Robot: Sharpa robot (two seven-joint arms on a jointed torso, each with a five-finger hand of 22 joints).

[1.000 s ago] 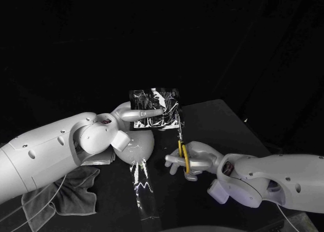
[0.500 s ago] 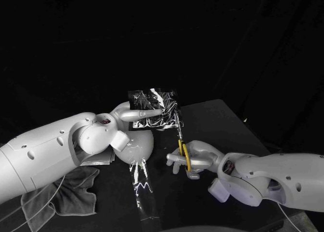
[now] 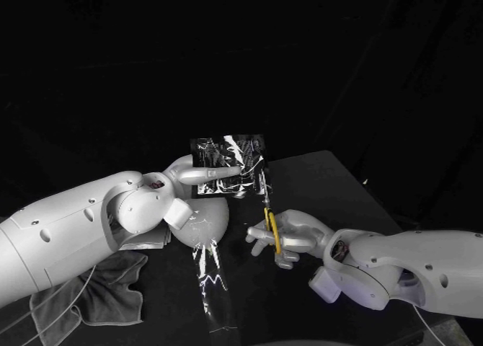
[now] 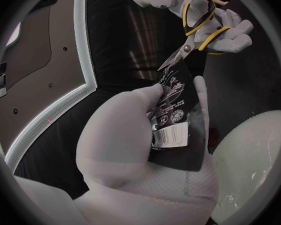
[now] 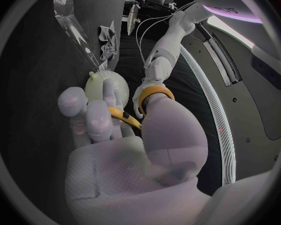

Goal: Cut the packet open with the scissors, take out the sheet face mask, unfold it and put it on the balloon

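Robot hands hold a dark packet (image 3: pixel 229 160) and scissors (image 3: pixel 269 220) together.
Left hand (image 3: pixel 187 173) fingers pinch the raised packet near the balloon (image 3: pixel 205 218) — right hand (image 3: pixel 291 234) fingers grip yellow-handled scissors, blade tips at the packet's edge.

My left arm (image 3: pixel 65 231) and right arm (image 3: pixel 418 267) are smooth white shells with dark screw holes (image 3: pixel 46 231). The left hand (image 3: pixel 195 173) and right hand (image 3: pixel 288 234) are white; just behind the left hand I see a reddish mark (image 3: pixel 158 182).
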